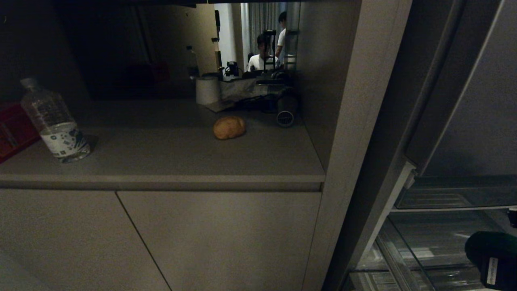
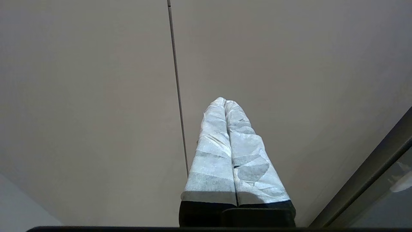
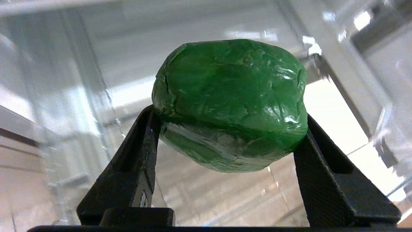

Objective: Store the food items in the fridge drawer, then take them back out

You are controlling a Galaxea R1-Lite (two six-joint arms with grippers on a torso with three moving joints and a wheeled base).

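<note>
Inside, clear fridge drawer (image 3: 64, 96), green lumpy food (image 3: 230, 103) gripped above, right gripper (image 3: 225, 151)

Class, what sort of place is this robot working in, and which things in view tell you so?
Probably a home kitchen: a grey counter over cabinet doors, with a water bottle and potato-like lump on it, beside an open fridge with a clear drawer.
</note>
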